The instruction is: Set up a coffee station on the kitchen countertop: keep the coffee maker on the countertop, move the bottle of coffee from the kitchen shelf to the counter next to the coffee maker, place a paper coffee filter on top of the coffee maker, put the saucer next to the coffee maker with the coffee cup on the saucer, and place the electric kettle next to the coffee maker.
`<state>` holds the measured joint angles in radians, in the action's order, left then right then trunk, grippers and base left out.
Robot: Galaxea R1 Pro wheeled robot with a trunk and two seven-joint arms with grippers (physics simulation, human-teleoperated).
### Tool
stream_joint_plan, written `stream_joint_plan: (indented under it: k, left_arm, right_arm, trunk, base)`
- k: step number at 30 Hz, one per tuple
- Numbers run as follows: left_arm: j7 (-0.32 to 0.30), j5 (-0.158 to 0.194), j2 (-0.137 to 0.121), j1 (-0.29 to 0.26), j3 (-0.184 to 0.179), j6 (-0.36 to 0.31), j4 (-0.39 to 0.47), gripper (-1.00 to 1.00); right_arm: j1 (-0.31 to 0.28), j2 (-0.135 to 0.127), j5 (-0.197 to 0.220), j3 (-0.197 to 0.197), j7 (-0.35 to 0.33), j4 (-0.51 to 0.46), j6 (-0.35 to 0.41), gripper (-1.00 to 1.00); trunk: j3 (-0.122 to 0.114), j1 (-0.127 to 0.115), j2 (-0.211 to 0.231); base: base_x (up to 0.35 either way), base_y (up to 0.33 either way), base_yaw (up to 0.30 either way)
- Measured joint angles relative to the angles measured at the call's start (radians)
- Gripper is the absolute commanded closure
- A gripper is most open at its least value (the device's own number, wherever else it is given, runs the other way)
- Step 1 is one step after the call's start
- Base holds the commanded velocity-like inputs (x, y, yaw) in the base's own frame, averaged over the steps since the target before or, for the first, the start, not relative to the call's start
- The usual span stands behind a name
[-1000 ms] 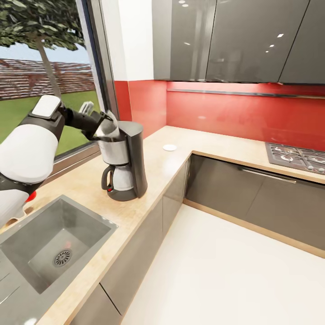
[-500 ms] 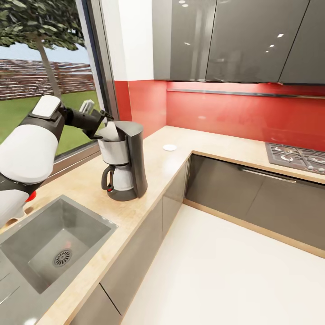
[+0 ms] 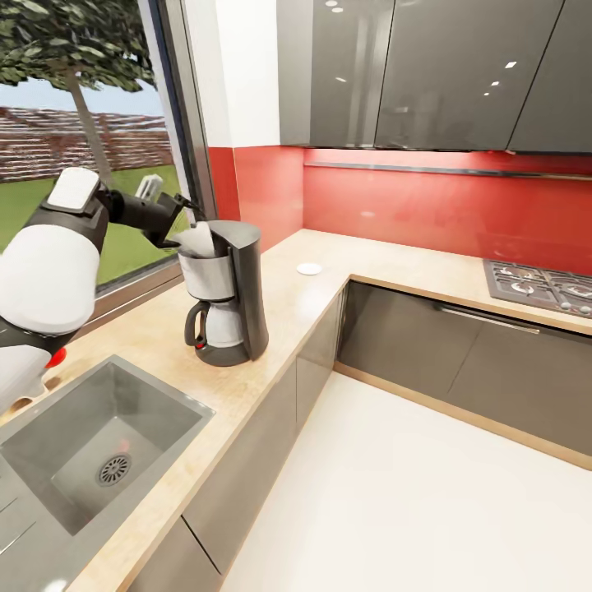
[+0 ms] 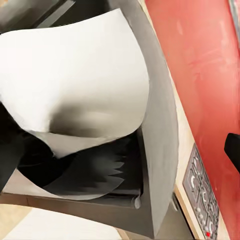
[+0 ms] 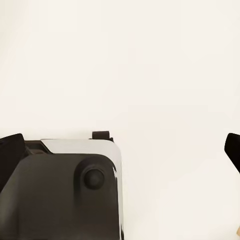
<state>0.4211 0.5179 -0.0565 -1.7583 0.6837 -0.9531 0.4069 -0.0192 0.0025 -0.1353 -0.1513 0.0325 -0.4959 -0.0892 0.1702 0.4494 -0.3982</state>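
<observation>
On the beige stone countertop (image 3: 329,284), between the steel sink (image 3: 90,448) and the inner corner, stands the black-and-silver drip coffee maker (image 3: 224,294), upright, with its glass carafe seated under the brew basket. This machine serves as the landmark. A white paper coffee filter (image 3: 198,239) sits at the top of the coffee maker, in the open basket on the window side of the black column; in the left wrist view the filter (image 4: 75,80) appears as a broad curved white sheet resting against the grey wall of the coffee maker (image 4: 162,130), with the dark open basket beneath it.

The left gripper (image 3: 182,215) reaches from the window side to a point just above the filter. One dark fingertip (image 4: 233,150) is visible at the edge of the left wrist view, well apart from the filter; the other finger lies in shadow beside the paper, so whether the jaws are parted or pinching the filter cannot be told.

Beyond the coffee maker, toward the corner of the red backsplash (image 3: 427,205), a small white round saucer (image 3: 309,268) lies flat on the countertop, well apart from the machine. A grey gas hob (image 3: 538,288) occupies the far run of countertop.

The right gripper (image 5: 120,150) hangs with its two dark fingertips (image 5: 10,155) spread wide apart, nothing between them, over the pale floor (image 5: 125,65) and part of the robot's dark base (image 5: 65,195).
</observation>
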Motion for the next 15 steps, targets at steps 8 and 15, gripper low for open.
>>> stream_joint_plan:
  k: [8,15]
  left_arm:
    - [-0.004,0.002,-0.001,0.001,0.001,-0.056,0.045,-1.00]
    - [-0.011,0.003,-0.001,0.002,0.000,-0.060,0.049,-1.00]
  right_arm:
    - [0.000,0.000,0.000,0.000,0.000,0.000,0.000,-1.00]
    - [0.000,0.000,0.000,0.000,0.000,0.000,0.000,-1.00]
  trunk:
    - [0.000,0.000,0.000]
    - [0.000,0.000,0.000]
  base:
    - [0.000,0.000,0.000]
    - [0.000,0.000,0.000]
